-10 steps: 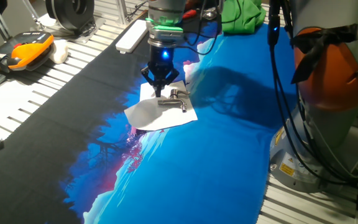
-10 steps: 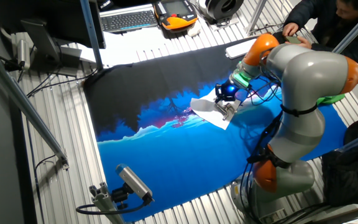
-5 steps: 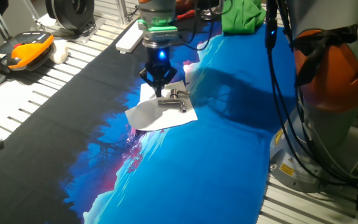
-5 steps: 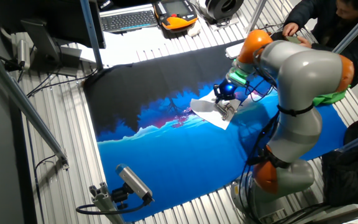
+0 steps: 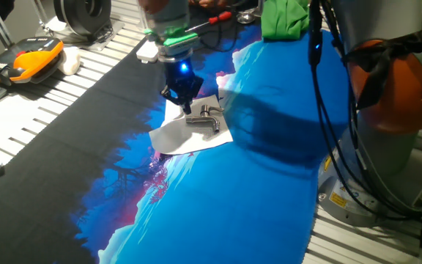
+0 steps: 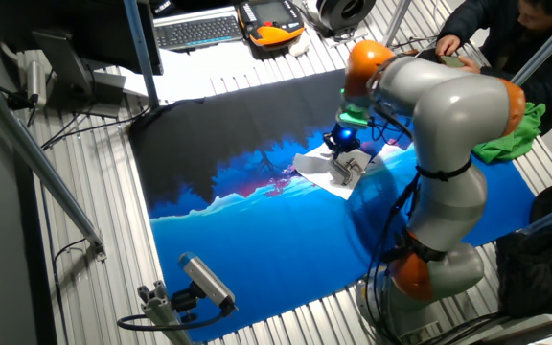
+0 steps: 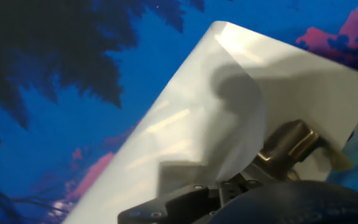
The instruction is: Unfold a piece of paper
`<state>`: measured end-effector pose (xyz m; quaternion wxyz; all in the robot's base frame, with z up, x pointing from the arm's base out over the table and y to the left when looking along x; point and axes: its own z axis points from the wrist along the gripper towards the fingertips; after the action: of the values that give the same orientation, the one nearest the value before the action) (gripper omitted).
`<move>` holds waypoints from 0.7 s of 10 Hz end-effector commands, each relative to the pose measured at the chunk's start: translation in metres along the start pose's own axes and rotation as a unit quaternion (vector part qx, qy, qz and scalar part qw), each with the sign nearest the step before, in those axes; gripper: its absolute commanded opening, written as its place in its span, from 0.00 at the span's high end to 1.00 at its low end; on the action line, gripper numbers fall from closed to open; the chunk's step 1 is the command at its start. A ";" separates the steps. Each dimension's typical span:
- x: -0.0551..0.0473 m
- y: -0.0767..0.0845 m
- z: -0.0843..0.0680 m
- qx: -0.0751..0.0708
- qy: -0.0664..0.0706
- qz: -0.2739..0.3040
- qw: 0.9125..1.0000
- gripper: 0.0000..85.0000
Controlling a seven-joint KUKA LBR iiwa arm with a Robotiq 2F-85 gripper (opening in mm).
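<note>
The piece of paper (image 5: 184, 136) is a white creased sheet lying on the blue and black cloth; it also shows in the other fixed view (image 6: 314, 169). A small bent metal piece (image 5: 205, 119) rests on its right part. My gripper (image 5: 183, 100) stands over the sheet's far edge with its fingers together above that edge. In the hand view the paper (image 7: 185, 124) fills the middle, its upper layer curls up toward my fingers (image 7: 166, 208), and the metal piece (image 7: 289, 144) sits behind the flap.
A long white plastic bar (image 5: 152, 45) lies behind the gripper at the cloth's far edge. A green cloth (image 5: 284, 18), an orange and black pendant (image 5: 24, 60), a keyboard (image 6: 196, 31) and a person (image 6: 492, 29) surround the table. The robot base (image 5: 394, 110) stands at the right.
The gripper has turned a little in place over the paper's far edge. The paper and the metal piece lie about where they were.
</note>
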<state>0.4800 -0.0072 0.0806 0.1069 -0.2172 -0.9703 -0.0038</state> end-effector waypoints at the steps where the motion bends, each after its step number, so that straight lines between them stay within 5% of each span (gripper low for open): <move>1: 0.000 0.000 0.000 0.037 -0.004 -0.026 0.999 1.00; 2: 0.000 0.000 0.000 0.045 -0.006 -0.035 0.998 1.00; 4: 0.000 0.000 0.000 0.035 -0.003 -0.031 0.999 1.00; 6: 0.000 0.000 0.000 -0.020 0.012 0.003 1.000 1.00; 7: 0.000 0.000 0.000 -0.034 0.011 0.014 0.999 1.00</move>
<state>0.4802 -0.0068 0.0806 0.1113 -0.2330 -0.9655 -0.0330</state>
